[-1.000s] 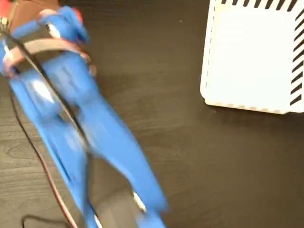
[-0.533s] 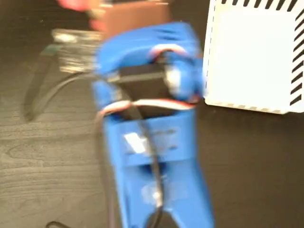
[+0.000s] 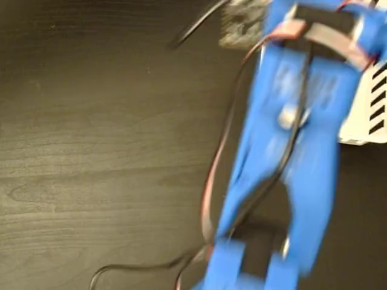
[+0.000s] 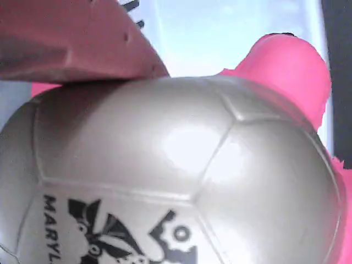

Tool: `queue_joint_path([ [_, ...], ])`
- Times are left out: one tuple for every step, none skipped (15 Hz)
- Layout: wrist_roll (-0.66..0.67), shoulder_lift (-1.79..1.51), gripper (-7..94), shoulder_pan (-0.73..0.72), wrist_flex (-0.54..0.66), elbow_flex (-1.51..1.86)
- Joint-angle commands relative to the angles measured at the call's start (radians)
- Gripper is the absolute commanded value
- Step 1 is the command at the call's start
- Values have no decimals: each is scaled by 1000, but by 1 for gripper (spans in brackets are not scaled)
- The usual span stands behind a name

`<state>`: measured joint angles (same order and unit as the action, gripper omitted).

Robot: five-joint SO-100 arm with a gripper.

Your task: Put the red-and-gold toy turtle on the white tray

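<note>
While my blue arm (image 3: pixel 302 139) blurs across the right half of the fixed view, the left half shows only bare dark wood-grain table (image 3: pixel 91 151). A black cable (image 3: pixel 130 266) loops along the bottom edge and a black and a red lead climb beside the arm. At the far right, a corner of the white tray (image 3: pixel 364 115) with black diagonal stripes shows from behind the arm. My gripper is not visible in this view.

In the wrist view, at upper left, one reddish finger (image 4: pixel 71 44) of my gripper lies against the top of the shell. Below it, the red-and-gold toy turtle (image 4: pixel 181 187) fills most of the frame: a shiny pale-gold panelled dome with a black printed logo at lower left. To the upper right, a bright red limb or head of the turtle (image 4: pixel 286 69) projects past the shell. Behind the turtle lies the tray's white surface (image 4: pixel 220 33), with a strip of dark table at the far right edge.

The gripper appears closed on the turtle, though only one finger is visible. Whether the turtle touches the tray cannot be determined.
</note>
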<state>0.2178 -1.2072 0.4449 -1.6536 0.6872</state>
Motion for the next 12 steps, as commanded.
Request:
queue_joint_path([
  [6, 71, 0, 32, -5, -110],
  [6, 95, 0, 44, -3, -110],
  [5, 123, 0, 60, -3, -118],
  [5, 158, 0, 77, 5, -132],
  [3, 195, 0, 92, 34, -133],
  [5, 224, 0, 104, 52, -130],
  [12, 249, 0, 115, 55, -129],
  [17, 264, 0, 124, 55, -117],
  [18, 279, 0, 130, 52, -107],
  [18, 298, 0, 133, 52, -106],
  [18, 318, 0, 135, 58, -106],
  [18, 331, 0, 137, 66, -101],
])
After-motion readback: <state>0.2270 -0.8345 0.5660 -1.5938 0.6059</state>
